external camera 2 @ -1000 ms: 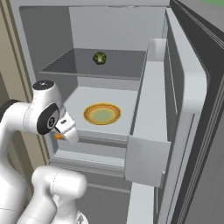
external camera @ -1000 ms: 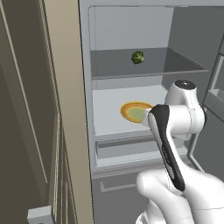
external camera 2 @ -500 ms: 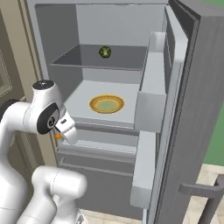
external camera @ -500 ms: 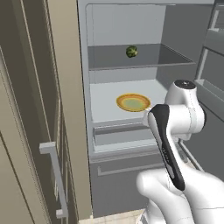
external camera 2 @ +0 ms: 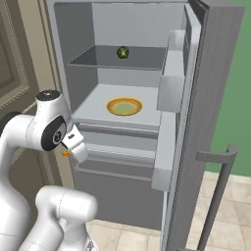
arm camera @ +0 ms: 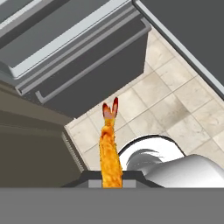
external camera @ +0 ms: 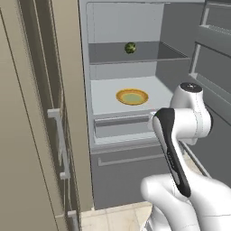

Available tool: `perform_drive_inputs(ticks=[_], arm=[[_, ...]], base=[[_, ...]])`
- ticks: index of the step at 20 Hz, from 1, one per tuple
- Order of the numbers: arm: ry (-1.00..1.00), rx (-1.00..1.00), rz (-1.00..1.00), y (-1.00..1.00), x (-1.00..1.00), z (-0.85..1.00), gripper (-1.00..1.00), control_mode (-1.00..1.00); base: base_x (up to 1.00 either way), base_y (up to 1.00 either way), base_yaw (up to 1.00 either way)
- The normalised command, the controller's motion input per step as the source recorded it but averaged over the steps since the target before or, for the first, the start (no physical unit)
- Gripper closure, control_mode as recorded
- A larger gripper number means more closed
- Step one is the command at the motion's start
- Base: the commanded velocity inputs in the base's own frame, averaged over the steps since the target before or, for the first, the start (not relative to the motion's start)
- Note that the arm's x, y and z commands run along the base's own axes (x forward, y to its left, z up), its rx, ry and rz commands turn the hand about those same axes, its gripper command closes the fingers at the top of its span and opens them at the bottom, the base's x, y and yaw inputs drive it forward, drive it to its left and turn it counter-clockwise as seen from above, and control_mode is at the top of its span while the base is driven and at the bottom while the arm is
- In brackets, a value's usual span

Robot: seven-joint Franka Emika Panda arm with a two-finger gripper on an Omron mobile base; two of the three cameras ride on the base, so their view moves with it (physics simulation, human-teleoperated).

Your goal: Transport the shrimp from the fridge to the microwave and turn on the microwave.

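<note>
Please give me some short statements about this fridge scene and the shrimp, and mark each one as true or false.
1. The shrimp is held in the shut gripper. True.
2. The shrimp lies on the plate. False: the plate has no shrimp on it.
3. The fridge door stands open. True.
4. The green broccoli sits on the same shelf as the plate. False: it is on the shelf above.
5. The gripper is inside the fridge, over the plate. False: it is outside, in front of the drawers and above the floor.
</note>
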Motion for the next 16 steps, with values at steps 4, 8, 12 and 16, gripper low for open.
perform_drive_inputs(ticks=[4, 8, 12, 16], arm=[[0.0, 0.0, 0.0, 0.0, 0.0, 0.0, 1.0, 1.0], [0.0, 0.0, 0.0, 0.0, 0.0, 0.0, 1.0, 1.0], [0.0, 0.0, 0.0, 0.0, 0.0, 0.0, 1.0, 1.0], [0.0, 0.0, 0.0, 0.0, 0.0, 0.0, 1.0, 1.0]], base=[[-0.48, 0.06, -0.01], [-0.51, 0.08, -0.01], [-0.53, 0.06, -0.02], [-0.52, 0.06, -0.03]])
